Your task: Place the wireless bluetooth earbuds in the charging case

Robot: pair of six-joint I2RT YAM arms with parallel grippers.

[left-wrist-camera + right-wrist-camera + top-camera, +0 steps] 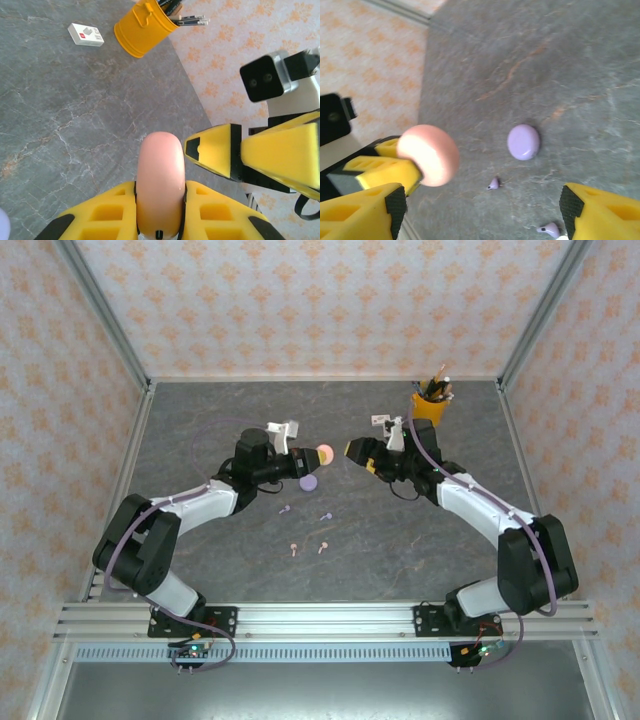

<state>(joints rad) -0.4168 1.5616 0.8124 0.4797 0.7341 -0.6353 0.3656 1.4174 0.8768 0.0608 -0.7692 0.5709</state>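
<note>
— What do the grippers hold?
— The left gripper (pixel 308 453) is clamped on a pink case (pixel 324 453), above the table (pixel 200 420). At its three o'clock, the right gripper (pixel 351 450) gapes wide, empty.
— And the earbuds (pixel 325 516)?
— All four lie loose at six o'clock from the lilac case (pixel 309 482).
</note>
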